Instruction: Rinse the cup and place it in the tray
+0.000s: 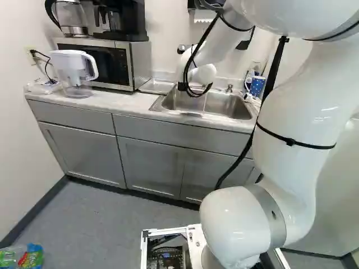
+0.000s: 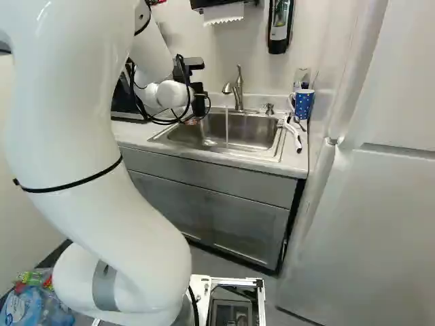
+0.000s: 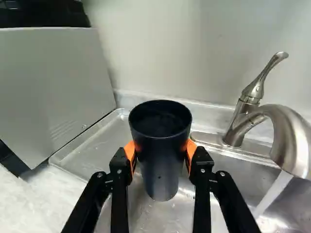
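**Cup in the hand, placing left to do**

The hand [image 3: 161, 151] grasped the dark cup [image 3: 161, 177] from two sides, its mouth upward. The cup was raised near the metal tray [image 3: 90, 148]; whether directly over it was unclear. Beyond, water [image 3: 275, 194] ran from the tap [image 3: 287, 136], well clear of the cup. Rinsing was possibly finished, though nothing proved it; setting the cup down in the tray remained.

Cup [image 3: 161, 160]: smooth, dark, softly shiny; plastic or coated metal, cannot tell
Tray [image 3: 80, 148]: looks like smooth, shiny metal
Faucet [image 3: 291, 138]: brushed metal, satin
Sink [image 1: 227, 106]: smooth metal, reflects light
Desk [image 1: 120, 102]: smooth, faintly mottled
Cabinet door [image 1: 84, 151]: flat, matt grey
Arm [image 1: 294, 106]: glossy white shell
Pitcher [image 1: 68, 64]: clear and white plastic
Towel [image 2: 224, 13]: white paper
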Controlling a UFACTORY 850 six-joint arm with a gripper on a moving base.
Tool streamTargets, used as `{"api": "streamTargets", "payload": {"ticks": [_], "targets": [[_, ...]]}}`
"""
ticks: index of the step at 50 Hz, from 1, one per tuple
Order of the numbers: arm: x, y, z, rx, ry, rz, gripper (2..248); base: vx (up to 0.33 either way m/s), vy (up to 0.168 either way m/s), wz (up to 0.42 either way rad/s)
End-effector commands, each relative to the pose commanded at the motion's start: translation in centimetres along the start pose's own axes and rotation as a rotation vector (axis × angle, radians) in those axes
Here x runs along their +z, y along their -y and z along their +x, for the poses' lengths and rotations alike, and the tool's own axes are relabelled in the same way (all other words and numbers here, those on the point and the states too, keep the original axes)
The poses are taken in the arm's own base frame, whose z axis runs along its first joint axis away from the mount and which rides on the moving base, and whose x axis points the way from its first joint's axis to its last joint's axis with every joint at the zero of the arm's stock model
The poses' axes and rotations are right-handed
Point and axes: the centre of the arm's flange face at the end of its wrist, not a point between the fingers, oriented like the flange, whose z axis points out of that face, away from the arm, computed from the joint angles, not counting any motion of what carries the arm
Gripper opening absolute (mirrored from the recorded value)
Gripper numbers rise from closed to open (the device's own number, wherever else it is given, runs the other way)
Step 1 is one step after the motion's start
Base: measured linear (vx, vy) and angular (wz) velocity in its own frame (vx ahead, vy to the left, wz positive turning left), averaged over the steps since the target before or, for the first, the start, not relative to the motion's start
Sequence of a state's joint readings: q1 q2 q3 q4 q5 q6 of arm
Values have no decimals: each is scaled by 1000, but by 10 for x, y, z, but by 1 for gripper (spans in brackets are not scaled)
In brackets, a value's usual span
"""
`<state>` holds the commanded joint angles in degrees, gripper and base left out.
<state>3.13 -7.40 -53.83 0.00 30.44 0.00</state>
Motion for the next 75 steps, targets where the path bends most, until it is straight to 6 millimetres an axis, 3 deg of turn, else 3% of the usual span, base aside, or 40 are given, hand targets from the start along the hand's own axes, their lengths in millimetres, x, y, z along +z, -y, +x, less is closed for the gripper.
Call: {"api": "streamTargets", "payload": {"ticks": [37, 75], "targets": [[-10, 1, 31, 6, -49, 1, 121, 0, 0, 0], [-10, 1, 31, 378, -48, 10, 121, 0, 0, 0]]}}
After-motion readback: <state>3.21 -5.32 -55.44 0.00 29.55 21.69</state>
